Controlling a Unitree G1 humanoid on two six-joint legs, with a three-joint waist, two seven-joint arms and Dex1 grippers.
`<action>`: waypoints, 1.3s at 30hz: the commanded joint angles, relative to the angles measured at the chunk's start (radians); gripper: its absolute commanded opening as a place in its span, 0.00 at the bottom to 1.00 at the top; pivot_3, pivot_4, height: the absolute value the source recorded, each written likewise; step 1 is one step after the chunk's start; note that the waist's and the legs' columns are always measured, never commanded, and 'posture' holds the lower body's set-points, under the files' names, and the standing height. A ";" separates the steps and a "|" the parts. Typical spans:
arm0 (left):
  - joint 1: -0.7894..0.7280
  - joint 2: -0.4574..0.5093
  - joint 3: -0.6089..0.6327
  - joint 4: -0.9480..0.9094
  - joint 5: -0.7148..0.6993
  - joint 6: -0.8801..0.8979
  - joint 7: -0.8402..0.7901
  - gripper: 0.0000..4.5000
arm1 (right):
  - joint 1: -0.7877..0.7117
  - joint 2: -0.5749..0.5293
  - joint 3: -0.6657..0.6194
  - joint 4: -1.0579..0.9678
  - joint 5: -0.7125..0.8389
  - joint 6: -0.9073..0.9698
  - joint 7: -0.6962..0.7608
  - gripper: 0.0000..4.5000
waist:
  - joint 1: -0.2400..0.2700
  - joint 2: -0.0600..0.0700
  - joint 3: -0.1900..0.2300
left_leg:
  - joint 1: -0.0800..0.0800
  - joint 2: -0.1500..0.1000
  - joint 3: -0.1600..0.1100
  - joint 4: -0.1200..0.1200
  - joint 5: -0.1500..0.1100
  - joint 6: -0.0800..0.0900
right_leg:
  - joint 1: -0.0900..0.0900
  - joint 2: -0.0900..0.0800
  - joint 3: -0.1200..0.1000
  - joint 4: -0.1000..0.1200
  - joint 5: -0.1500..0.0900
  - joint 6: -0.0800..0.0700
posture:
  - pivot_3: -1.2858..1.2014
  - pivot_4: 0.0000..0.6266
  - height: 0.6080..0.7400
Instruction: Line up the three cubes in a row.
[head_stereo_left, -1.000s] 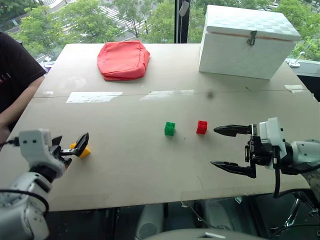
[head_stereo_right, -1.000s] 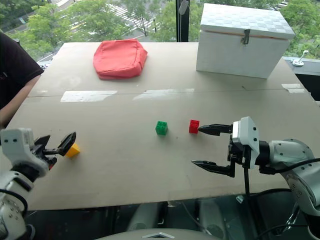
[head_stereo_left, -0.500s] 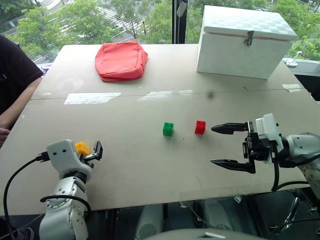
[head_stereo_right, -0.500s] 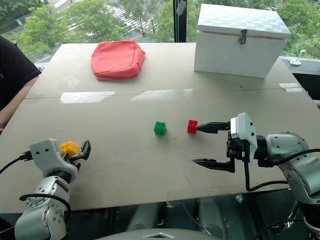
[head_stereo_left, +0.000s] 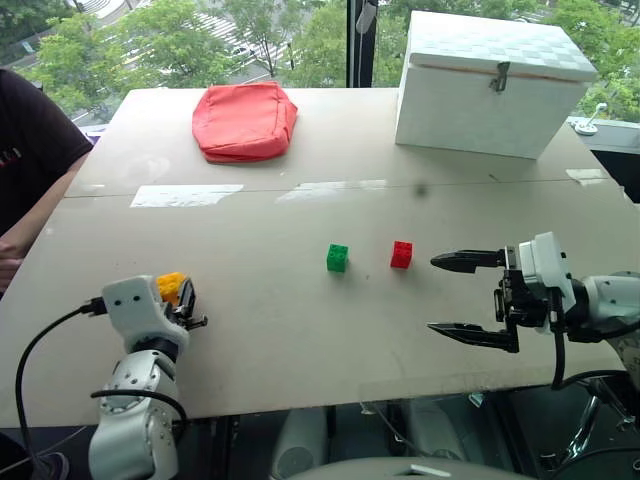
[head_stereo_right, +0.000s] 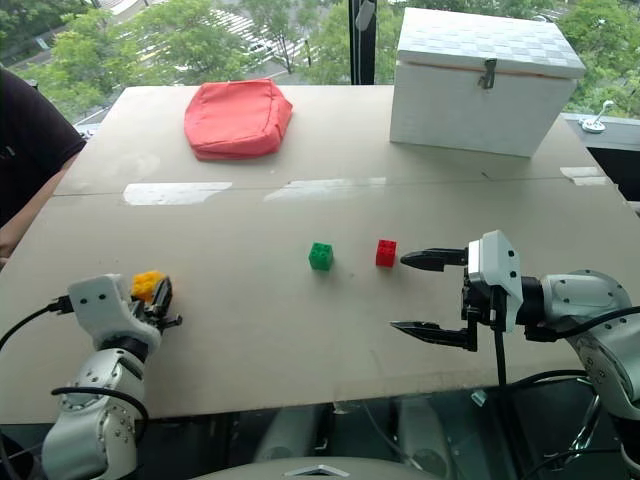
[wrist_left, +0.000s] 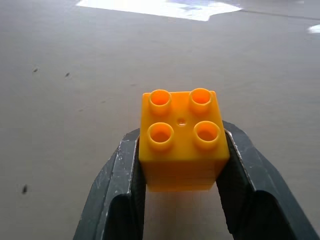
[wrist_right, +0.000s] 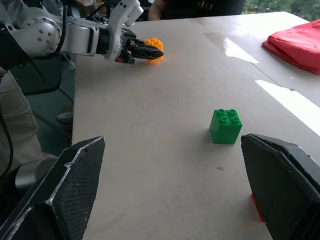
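Observation:
The yellow cube (wrist_left: 182, 140) sits squeezed between the two black fingers of my left gripper (head_stereo_left: 183, 302), studs up, near the table's front left. From the right wrist, the yellow cube (wrist_right: 155, 49) shows in that same grip just above the tabletop. At the table's middle stand the green cube (head_stereo_left: 338, 258) and, a short gap to its right, the red cube (head_stereo_left: 402, 254). My right gripper (head_stereo_left: 434, 295) is open just right of the red cube, pointing left, with nothing between its fingers. One of its fingers hides most of the red cube in the right wrist view.
A red cushion (head_stereo_left: 245, 120) lies at the back left and a big white box (head_stereo_left: 495, 85) stands at the back right. A person in a dark sleeve (head_stereo_left: 25, 160) is at the table's left edge. The table's front edge (head_stereo_left: 320, 400) runs just below both grippers.
My left gripper went from open beside the yellow cube to shut on it and shifted a little to the right. The right gripper kept still.

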 joint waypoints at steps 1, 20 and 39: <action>-0.103 0.229 -0.101 0.104 -0.128 -0.011 -0.396 0.29 | 0.034 0.000 -0.053 -0.072 0.017 0.001 -0.045 1.00 | 0.002 0.000 0.000 | 0.000 0.000 0.000 0.000 0.000 0.000 | 0.000 0.000 0.000 0.000 0.000 0.000 | 0.52 0.24 1.00; -1.055 0.443 -0.722 1.476 0.152 -0.744 -1.295 0.29 | 0.353 0.002 -0.270 -0.352 0.069 0.050 -0.257 1.00 | -0.005 0.002 0.003 | -0.006 -0.003 0.005 -0.001 -0.001 0.003 | -0.003 0.000 0.002 -0.003 0.000 0.000 | 0.52 0.24 1.00; -1.024 0.446 -0.719 1.489 0.115 -0.803 -1.295 0.29 | 0.310 -0.003 -0.265 -0.291 0.091 0.028 -0.237 1.00 | -0.005 0.002 0.003 | -0.005 -0.002 0.003 0.000 -0.001 0.003 | -0.003 0.000 0.003 -0.002 0.000 0.001 | 0.52 0.24 1.00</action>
